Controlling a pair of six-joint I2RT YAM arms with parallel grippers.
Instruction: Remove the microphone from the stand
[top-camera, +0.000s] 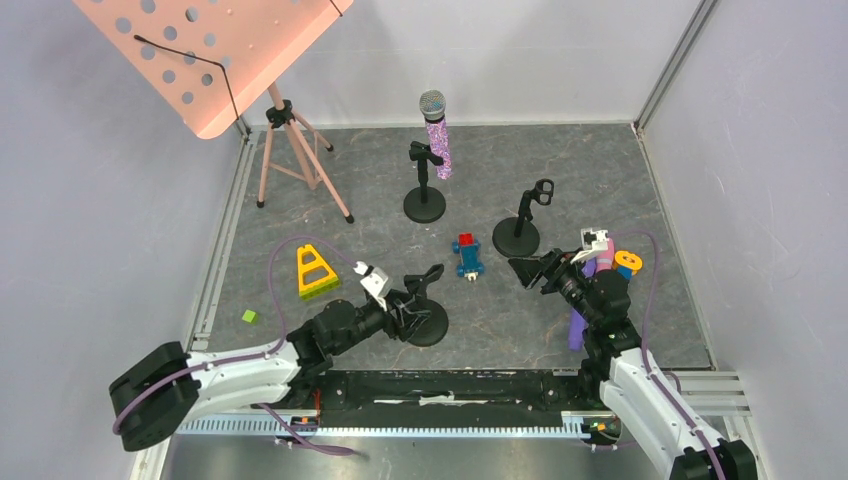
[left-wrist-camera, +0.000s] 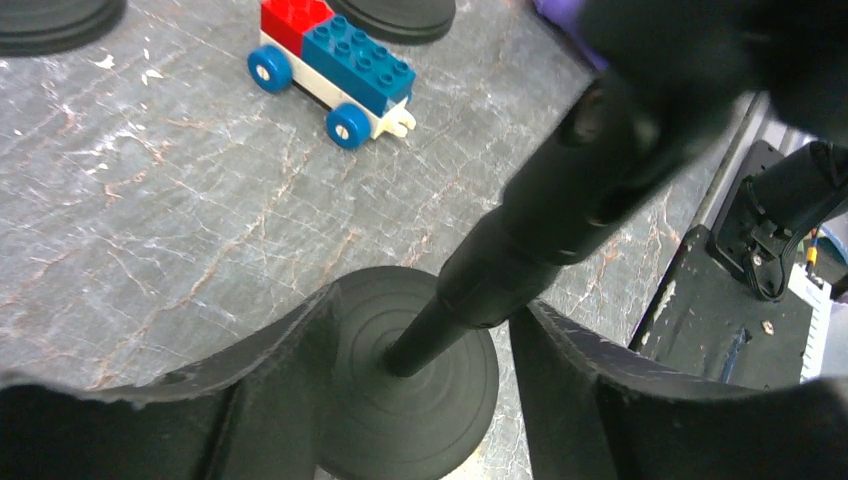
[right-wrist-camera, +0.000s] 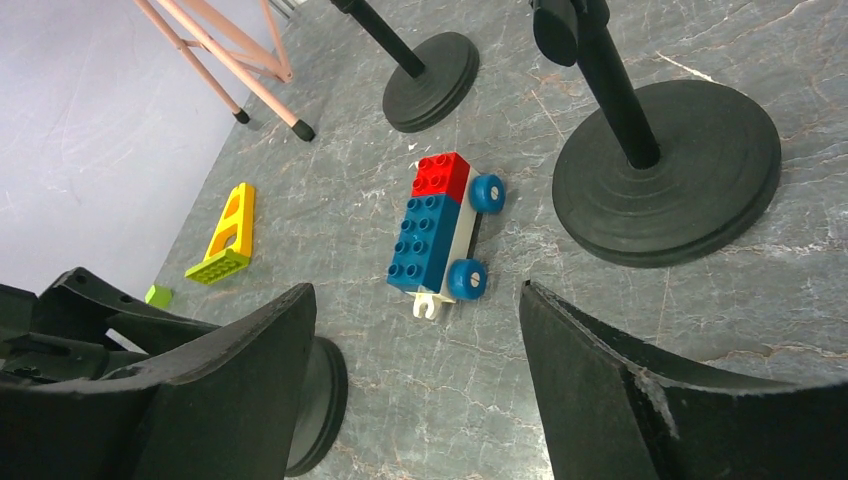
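Left end effector (left-wrist-camera: 425, 315) is seen closest, released, its fingers (left-wrist-camera: 250, 410) set either side of the post of the near stand (left-wrist-camera: 440, 420) and not clamped on it as far as can be told; no microphone is carried by that stand. Right end effector (right-wrist-camera: 415, 295) is also released, nothing held, pointed over the tabletop (right-wrist-camera: 620, 330) toward a toy car (right-wrist-camera: 435, 235) and a second bare stand (right-wrist-camera: 665, 165). Microphone (top-camera: 437, 140) is found at the back, well apart from both end effectors, seated head-up and slightly tilted in the clip of the far stand (top-camera: 424, 200). It is judged rigid and fairly light. The glittery purple body should be gripped well; the grey mesh head is likely to be dented and is best avoided. Hold is best taken on the body just above the clip, jaws across its width, then drawn up and out along its axis. Far stand may be dragged or tipped if the clip is tight, so its post may need to be steadied.
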